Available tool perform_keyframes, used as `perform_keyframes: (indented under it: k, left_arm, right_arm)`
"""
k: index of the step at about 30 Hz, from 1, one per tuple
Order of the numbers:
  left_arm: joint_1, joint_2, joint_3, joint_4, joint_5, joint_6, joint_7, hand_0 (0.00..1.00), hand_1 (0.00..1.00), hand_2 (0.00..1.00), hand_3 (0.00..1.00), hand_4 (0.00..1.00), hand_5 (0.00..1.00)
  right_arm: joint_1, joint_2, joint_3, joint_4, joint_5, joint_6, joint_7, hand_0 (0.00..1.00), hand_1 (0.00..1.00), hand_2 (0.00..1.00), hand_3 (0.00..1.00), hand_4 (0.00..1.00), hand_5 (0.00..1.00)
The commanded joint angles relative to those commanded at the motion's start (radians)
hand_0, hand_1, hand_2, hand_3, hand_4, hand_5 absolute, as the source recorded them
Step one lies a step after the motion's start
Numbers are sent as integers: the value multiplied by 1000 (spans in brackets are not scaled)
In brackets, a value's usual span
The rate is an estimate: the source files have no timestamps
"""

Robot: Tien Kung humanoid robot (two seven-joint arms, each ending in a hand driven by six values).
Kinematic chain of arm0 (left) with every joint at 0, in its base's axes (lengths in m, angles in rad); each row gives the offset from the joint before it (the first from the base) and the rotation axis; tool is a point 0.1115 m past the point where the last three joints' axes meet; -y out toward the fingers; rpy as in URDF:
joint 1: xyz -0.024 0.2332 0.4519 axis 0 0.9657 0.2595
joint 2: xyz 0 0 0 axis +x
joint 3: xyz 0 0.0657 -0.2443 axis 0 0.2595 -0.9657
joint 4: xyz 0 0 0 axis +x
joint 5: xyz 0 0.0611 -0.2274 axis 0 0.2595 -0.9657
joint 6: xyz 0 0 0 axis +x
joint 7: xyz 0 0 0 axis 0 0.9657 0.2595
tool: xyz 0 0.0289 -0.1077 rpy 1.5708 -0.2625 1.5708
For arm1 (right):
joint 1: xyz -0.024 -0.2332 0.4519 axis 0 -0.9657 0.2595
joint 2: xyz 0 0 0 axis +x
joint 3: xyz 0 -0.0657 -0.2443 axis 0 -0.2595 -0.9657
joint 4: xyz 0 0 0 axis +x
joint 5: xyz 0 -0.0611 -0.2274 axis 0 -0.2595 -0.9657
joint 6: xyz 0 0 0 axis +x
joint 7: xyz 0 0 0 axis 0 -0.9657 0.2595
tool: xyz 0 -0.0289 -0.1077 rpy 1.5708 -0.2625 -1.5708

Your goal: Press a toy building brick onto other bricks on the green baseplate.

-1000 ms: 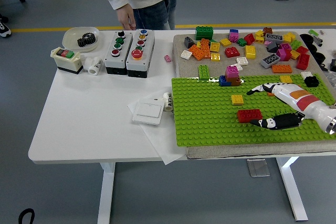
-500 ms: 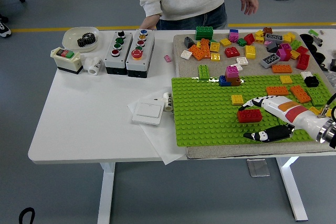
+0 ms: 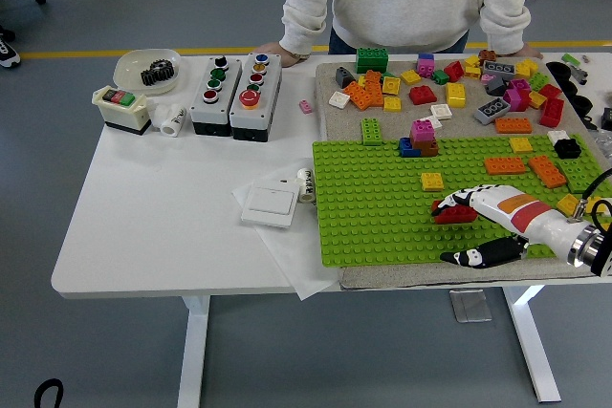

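Observation:
The green baseplate lies at the table's right front. A red brick sits on it near the front. My right hand comes in from the right edge, its white fingers lying over the top of the red brick. The black thumb is spread well below, apart from the brick. A yellow brick sits just behind. A pink, blue and brown stack stands at the plate's far edge, beside a green brick. My left arm does not show.
Two orange bricks lie on the plate's right. Loose bricks cover the tan mat behind. Button boxes, a bowl with a gear and a white switch plate are on the left. A person stands at the far side, hands on the table edge.
My right hand came down, its fingers now over the red brick. The person stepped right and set both hands on the table's far edge.

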Motion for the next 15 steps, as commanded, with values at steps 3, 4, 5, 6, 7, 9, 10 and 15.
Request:
perform_keyframes:
  k: [3,4,5,6,7,9,10,15]
  left_arm:
    - [3,0,-2,-1,3,-3,0,753,751,732,598,669,600]
    - [3,0,-2,-1,3,-3,0,753,751,732,598,669,600]
    - [4,0,-3,-1,6,-4,0,753,751,732,598,669,600]
    - [4,1,-3,-1,6,-5,0,753,751,732,597,668,602]
    - [4,1,-2,-1,6,-6,0,753,751,732,597,668,602]
    - [5,1,-4,-1,8,-7,0,753,751,732,597,668,602]
    - [5,2,-4,-1,8,-7,0,753,751,732,597,668,602]
    - [5,2,-6,-1,12,-8,0,753,751,732,598,667,600]
  right_arm:
    - [3,5,-4,-18,0,-3,2,815,765,782,718,871,604]
    - [4,5,-5,-22,0,-4,3,815,765,782,718,871,604]
    - [5,7,-6,-30,-1,-4,4,815,765,782,718,871,604]
    - [6,8,-6,-34,-2,-5,4,815,765,780,715,868,613]
    - [5,8,-7,-38,-4,-5,4,815,765,780,715,868,613]
    - [4,8,-8,-41,-5,-5,4,815,765,780,715,868,613]
    - [4,8,-8,-42,-5,-5,4,815,765,780,715,868,613]
    - [2,8,-8,-49,-7,-5,3,815,765,781,716,868,614]
